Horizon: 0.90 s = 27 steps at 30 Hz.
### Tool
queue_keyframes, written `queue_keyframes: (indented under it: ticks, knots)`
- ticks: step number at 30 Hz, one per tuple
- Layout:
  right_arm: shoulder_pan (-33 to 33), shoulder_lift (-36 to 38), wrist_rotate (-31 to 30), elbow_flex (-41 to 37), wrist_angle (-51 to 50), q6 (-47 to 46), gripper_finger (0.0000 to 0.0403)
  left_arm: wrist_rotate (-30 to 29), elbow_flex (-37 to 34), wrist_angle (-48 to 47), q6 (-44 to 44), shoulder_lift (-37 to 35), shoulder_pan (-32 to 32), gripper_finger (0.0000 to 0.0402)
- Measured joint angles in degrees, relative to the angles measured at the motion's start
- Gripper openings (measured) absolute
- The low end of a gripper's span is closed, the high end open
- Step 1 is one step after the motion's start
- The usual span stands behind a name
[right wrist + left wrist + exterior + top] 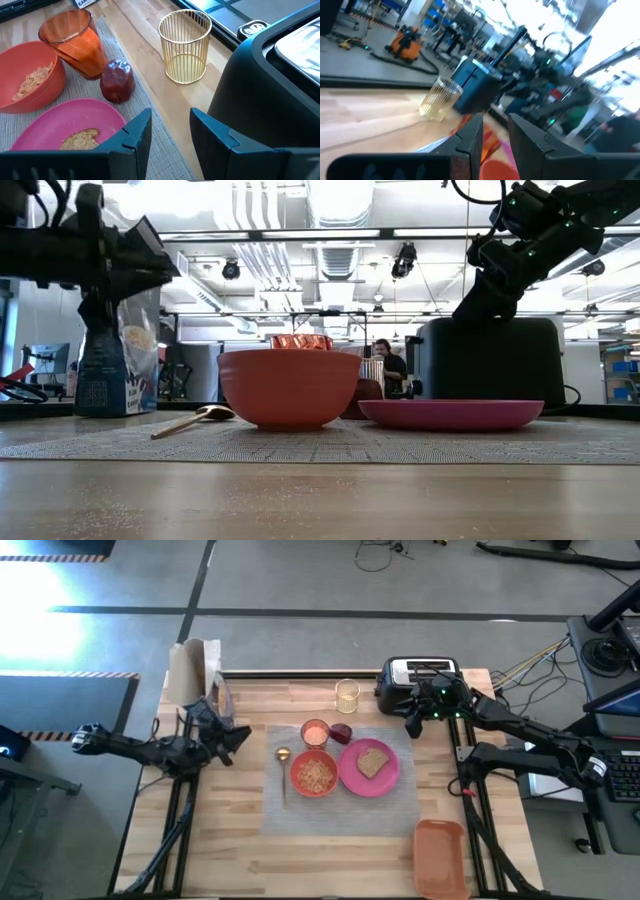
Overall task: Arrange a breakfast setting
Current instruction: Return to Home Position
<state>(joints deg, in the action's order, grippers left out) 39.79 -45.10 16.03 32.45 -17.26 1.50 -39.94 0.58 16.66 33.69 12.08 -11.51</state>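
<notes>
A gray placemat (340, 812) lies mid-desk (240, 855), and the whole breakfast setting sits on it. The orange-red bowl (288, 388), holding cereal flakes (314, 775), is left of the mat's centre. Seen from above and read from the bowl:

- The gold spoon (283, 766) lies at 9 o'clock, just beside the bowl, its bowl end toward the far side.
- The round pink plate (351, 780) is at 3 o'clock, rim close to the bowl's, with the brown toast slice (373, 761) flat on it.
- The orange cup (316, 732) stands upright at 12 o'clock.
- The dark red apple (342, 733) is at 1 o'clock, just beside the cup.

Off the mat, a ribbed clear tumbler (347, 695) stands on bare wood at 1 o'clock. The black-and-silver toaster (420, 673) is at 2 o'clock by the far edge. An orange tray (440, 858) lies at 4 o'clock near the front right corner, and a cereal bag (195, 670) stands at 10 o'clock.

The left arm (150, 750) reaches in at 9 o'clock – its jaws hang above bare desk, well clear of the spoon, parted by a narrow gap with nothing between them. The right arm (520, 725) comes in at 3 o'clock – its jaws hover in front of the toaster, at 2 o'clock from the plate, a little apart and empty.

In the low view a person (388, 366) shows in the room behind.
</notes>
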Motion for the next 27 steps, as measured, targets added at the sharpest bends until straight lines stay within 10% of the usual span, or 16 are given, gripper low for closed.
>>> queue_keyframes:
  ticks: [27]
  knots:
    - [0.0, 0.0, 0.0, 0.0, 0.0, 0.0, 0.0123, 0.13, -0.07, -0.06, 0.0, -12.12, -0.02, 0.0075]
